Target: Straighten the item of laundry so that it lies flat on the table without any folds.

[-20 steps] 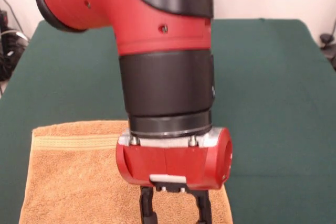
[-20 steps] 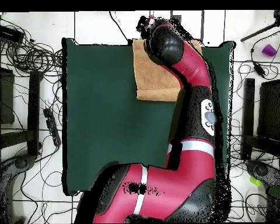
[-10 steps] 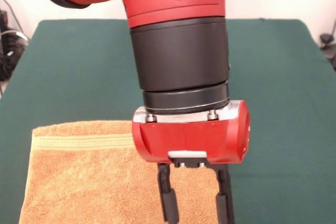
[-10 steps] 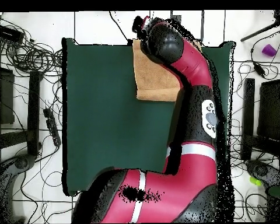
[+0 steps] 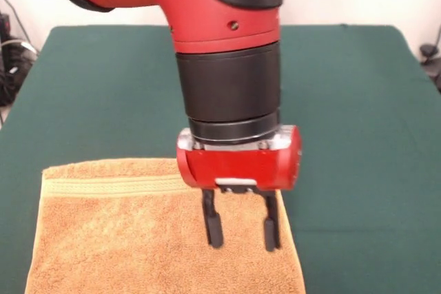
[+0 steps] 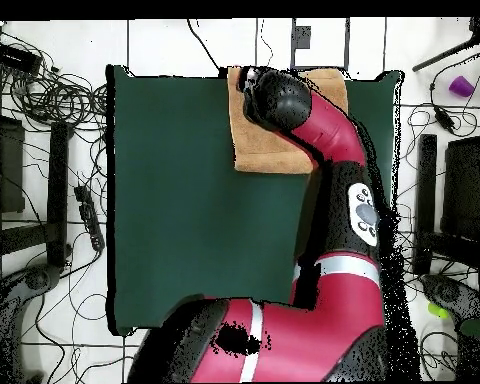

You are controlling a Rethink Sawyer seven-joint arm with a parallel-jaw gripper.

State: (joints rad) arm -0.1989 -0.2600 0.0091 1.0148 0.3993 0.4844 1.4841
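Most of the towel (image 5: 124,239) already looks flat, low in the front view at the table's (image 5: 358,135) edge, though its bottom runs out of frame. The gripper (image 5: 242,233) hangs over its right part, fingers spread and empty; any remaining fold is unseen.

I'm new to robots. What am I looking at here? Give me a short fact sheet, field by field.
Robot: one red and black arm reaching down over the cloth
Gripper: gripper open, two black fingers pointing down, holding nothing
Cloth: orange-tan terry-cloth towel with a flat woven band near its far edge
Cloth state: looks spread flat where visible; its near part is cut off in the front view
Surface: dark green cloth-covered table, far larger than the towel
Towel position: at one edge of the table in the overhead view
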